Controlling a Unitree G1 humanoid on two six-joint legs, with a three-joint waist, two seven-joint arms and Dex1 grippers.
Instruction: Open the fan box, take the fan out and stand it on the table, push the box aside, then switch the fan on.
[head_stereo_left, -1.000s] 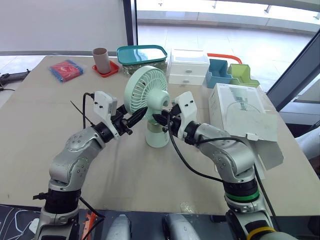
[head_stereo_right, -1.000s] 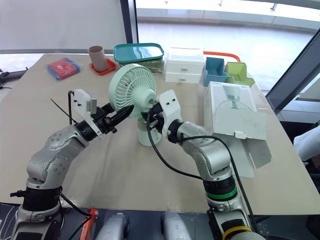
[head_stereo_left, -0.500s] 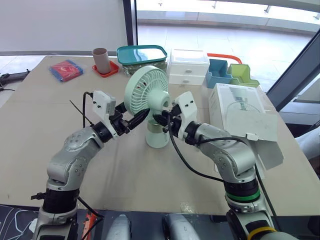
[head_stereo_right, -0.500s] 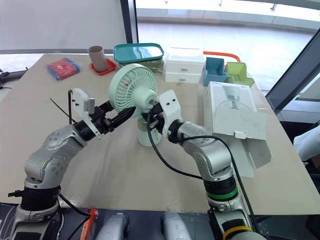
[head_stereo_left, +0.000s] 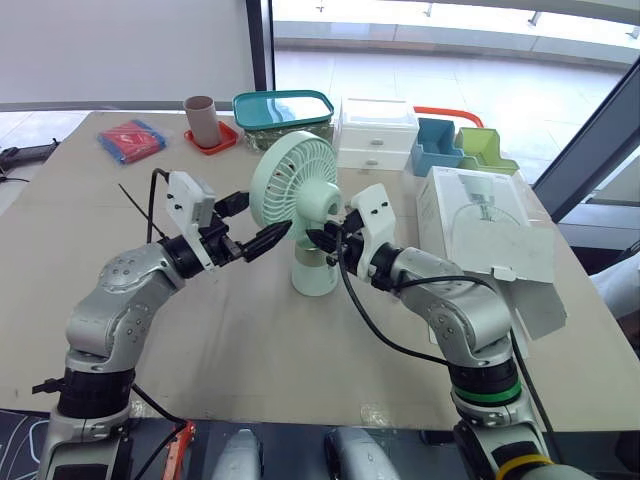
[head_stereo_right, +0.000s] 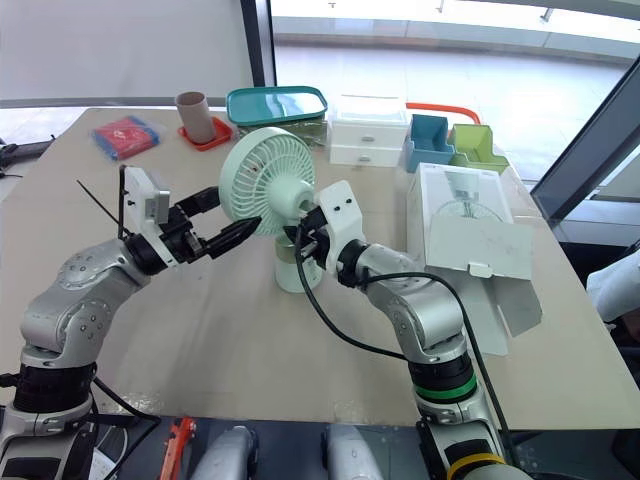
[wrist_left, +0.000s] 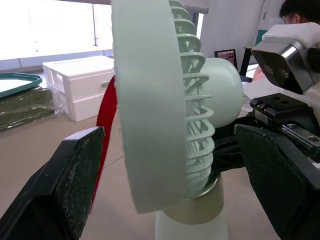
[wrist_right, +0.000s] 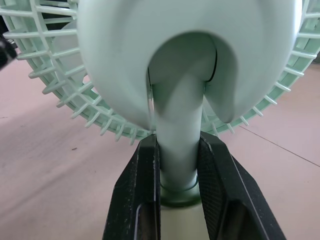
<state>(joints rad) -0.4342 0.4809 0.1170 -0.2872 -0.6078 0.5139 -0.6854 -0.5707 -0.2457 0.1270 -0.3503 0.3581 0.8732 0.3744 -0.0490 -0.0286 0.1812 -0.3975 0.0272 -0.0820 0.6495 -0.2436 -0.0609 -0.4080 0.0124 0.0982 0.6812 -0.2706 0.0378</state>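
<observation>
Table (head_stereo_left: 250, 330): a wide beige top is seen, on which all the things are placed.
Fan box (head_stereo_left: 480, 225): the white box is laid flat on the right side of the table, apart from the fan; its flap at the near end is opened.
Fan (head_stereo_left: 295, 185): the pale green fan is stood upright on its round base near the middle of the table, left of the box; its grille is turned toward the left arm.
Drawer unit (head_stereo_left: 378, 133): a small white unit is set behind the fan, at the far edge.
Lidded container (head_stereo_left: 284, 115): a teal-lidded container is placed just beside the drawer unit, on its left.
Right gripper (wrist_right: 177, 186): the thin neck under the fan's head is pinched between the two black fingers, one on each side.
Left gripper (head_stereo_left: 255, 222): it is held above the table just beside the grille; the fingers (wrist_left: 75, 175) are spread wide and nothing is gripped.
</observation>
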